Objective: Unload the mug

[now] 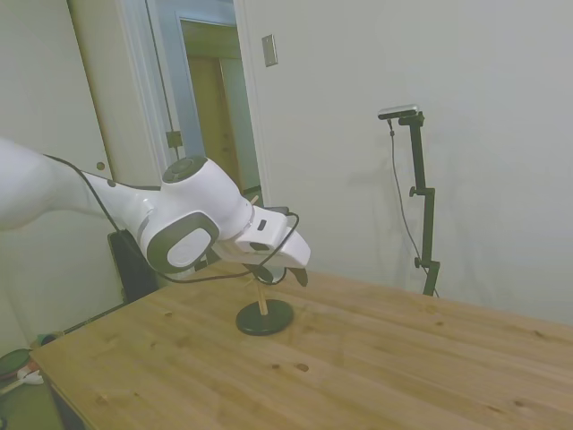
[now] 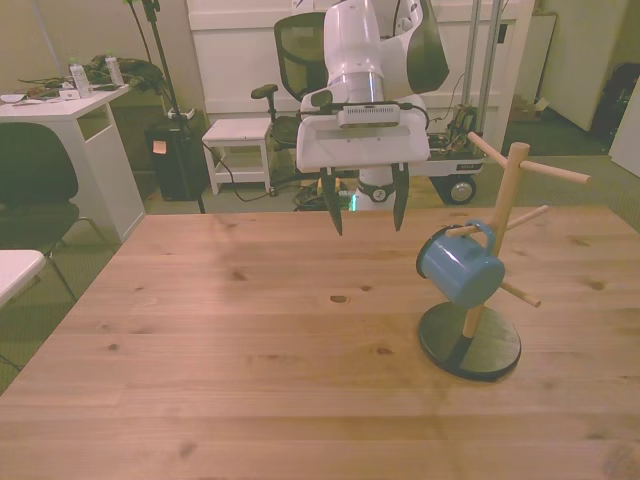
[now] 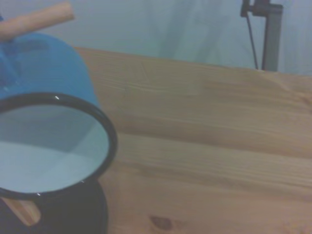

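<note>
Item one: the gripper (image 2: 364,210), which we record as hanging above the wooden table (image 2: 250,360) with its two dark fingers (image 2: 331,208) pointing down, spread well apart and closed on nothing. Item two: the mug (image 2: 458,266), blue with a dark rim, which we find off to the gripper's side toward the front view's right and somewhat lower than the fingertips, near but not touching them. It hangs by its handle from a wooden peg of the mug stand (image 2: 505,215) and is tilted, its mouth facing partly downward and toward the gripper's side. In the wrist view we see the mug (image 3: 44,73) from close by, its pale inside and dark rim facing the camera, a peg above it and the stand's dark base under it. Item three: the stand itself, a wooden post with several slanting pegs on a round dark base (image 2: 470,343), resting on the table beyond the mug from the gripper. In the side view the arm's white wrist (image 1: 192,224) covers most of the stand, and we can make out only the base (image 1: 265,317) and a short length of post; the mug we cannot tell there.
</note>
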Tool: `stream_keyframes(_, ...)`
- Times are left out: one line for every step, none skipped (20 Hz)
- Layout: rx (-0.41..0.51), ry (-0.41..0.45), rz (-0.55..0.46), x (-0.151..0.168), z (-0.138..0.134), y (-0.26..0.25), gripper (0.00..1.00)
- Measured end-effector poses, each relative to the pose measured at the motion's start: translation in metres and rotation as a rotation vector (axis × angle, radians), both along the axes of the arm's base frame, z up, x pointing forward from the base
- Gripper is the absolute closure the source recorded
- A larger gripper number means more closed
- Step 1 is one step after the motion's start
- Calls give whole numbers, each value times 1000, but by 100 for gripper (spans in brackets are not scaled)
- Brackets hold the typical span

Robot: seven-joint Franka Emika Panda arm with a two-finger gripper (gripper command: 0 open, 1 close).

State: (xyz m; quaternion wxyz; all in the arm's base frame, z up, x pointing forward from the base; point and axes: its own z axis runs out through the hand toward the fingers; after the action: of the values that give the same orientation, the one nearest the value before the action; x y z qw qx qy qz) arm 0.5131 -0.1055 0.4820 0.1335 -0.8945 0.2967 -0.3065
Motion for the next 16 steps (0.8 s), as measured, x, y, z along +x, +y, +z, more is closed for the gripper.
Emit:
stream_keyframes(5,-8,17,3,-1,0,0)
stream_keyframes(9,-17,28,5,-3,0,0)
stream_keyframes(12,-25,39,8,-4,-1,0)
stream_keyframes(13,-32,45,11,-6,-3,0)
stream_keyframes(13,-40,50,15,-8,-4,0)
stream_keyframes(15,-46,58,19,-9,-5,0)
stream_keyframes(18,-54,68,24,-10,-4,0)
stream_keyframes(21,-61,77,29,-12,-3,0)
stream_keyframes(24,-68,85,34,-13,-2,0)
stream_keyframes(27,-72,93,39,-15,-1,0)
stream_keyframes(27,-76,100,43,-17,0,0)
stream_keyframes(28,-78,105,48,-19,1,0)
stream_keyframes(28,-79,110,52,-21,1,0)
stream_keyframes(28,-82,116,57,-23,2,0)
stream_keyframes(28,-84,125,61,-24,3,0)
stream_keyframes(28,-87,139,65,-25,4,0)
